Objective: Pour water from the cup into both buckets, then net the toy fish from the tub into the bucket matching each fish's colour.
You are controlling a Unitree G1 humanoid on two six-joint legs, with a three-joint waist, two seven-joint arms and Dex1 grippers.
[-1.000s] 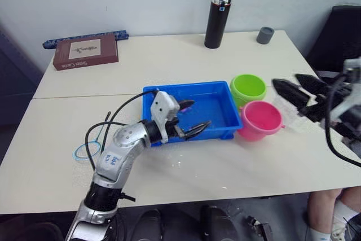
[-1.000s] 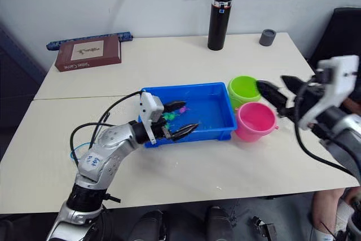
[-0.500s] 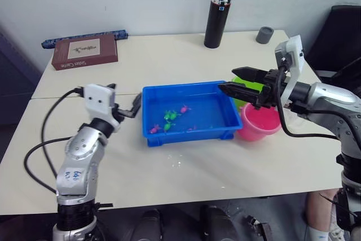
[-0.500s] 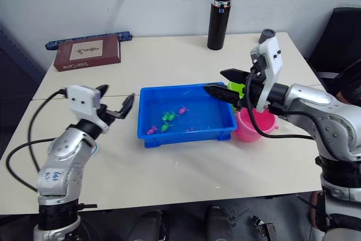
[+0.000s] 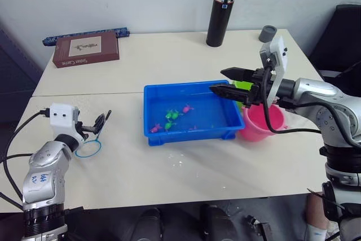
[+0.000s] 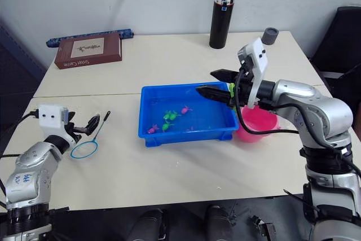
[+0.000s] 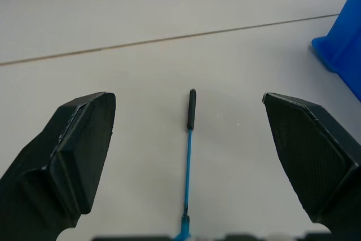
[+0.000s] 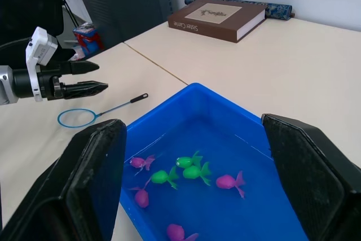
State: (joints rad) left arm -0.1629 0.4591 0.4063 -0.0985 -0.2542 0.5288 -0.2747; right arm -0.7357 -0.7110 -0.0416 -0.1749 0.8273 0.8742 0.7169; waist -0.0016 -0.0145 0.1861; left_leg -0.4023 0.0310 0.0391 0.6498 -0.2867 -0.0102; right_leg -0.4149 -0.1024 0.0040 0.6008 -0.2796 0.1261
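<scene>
The blue tub (image 5: 190, 134) sits mid-table with several green and pink toy fish (image 8: 189, 162) in shallow water. Right of it stands the pink bucket (image 5: 263, 123); of the green bucket (image 5: 243, 85) just a sliver shows behind my right gripper (image 5: 218, 81). That gripper hangs open and empty over the tub's right end. A small blue net (image 5: 87, 149) lies on the table at the left, its black-tipped handle (image 7: 191, 109) pointing away. My left gripper (image 5: 97, 123) hovers open over the handle, not touching it. The cup is at the back right.
A tall black flask (image 5: 220, 13) and a grey cup (image 5: 267, 33) stand at the back right. A brown book (image 5: 86, 50) lies at the back left with a long blue case (image 5: 84, 33) behind it. A dark chair (image 5: 340, 32) stands off the table's right side.
My left gripper has drawn back from the tub, leftward to over the net handle. My right gripper has swung in from the right to over the tub's right end.
</scene>
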